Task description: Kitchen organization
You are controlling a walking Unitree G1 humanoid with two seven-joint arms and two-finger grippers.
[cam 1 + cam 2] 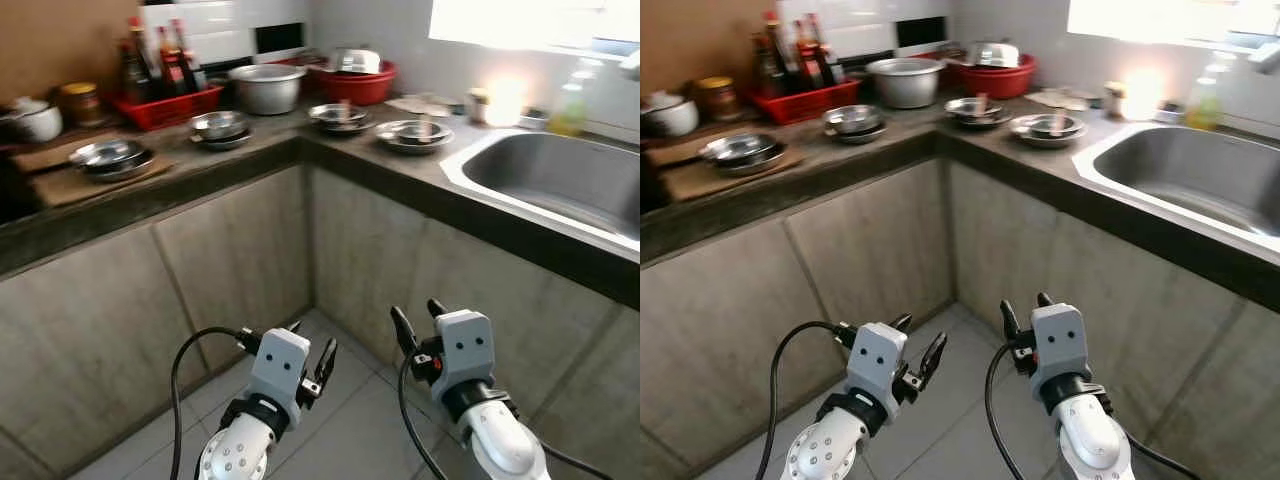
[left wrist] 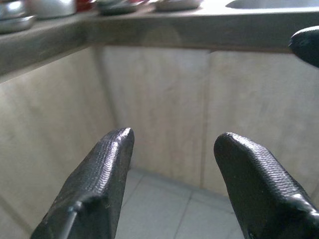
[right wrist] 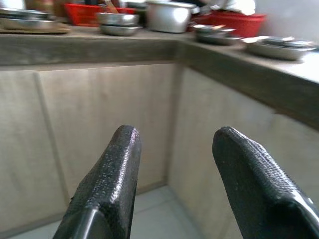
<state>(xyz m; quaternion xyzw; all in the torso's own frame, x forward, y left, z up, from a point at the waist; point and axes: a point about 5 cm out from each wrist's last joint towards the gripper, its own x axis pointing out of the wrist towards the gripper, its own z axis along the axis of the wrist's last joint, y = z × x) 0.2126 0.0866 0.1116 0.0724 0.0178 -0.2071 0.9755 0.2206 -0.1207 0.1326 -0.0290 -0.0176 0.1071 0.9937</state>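
left gripper (image 1: 312,352) held low, fingers apart, empty | right gripper (image 1: 418,322) likewise | steel bowls (image 1: 222,127) on counter (image 1: 250,160), well above and ahead; approach judged pending

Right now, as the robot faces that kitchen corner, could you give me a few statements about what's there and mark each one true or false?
1. The left gripper and right gripper both hold metal bowls. False: both are open and hold nothing, below the counter.
2. The red plastic basket holds dark sauce bottles. True.
3. The stainless steel sink is heaped with dishes. False: no dishes show in the visible part of its basin.
4. A large silver metal pot stands on the grey stone counter near the corner. True.
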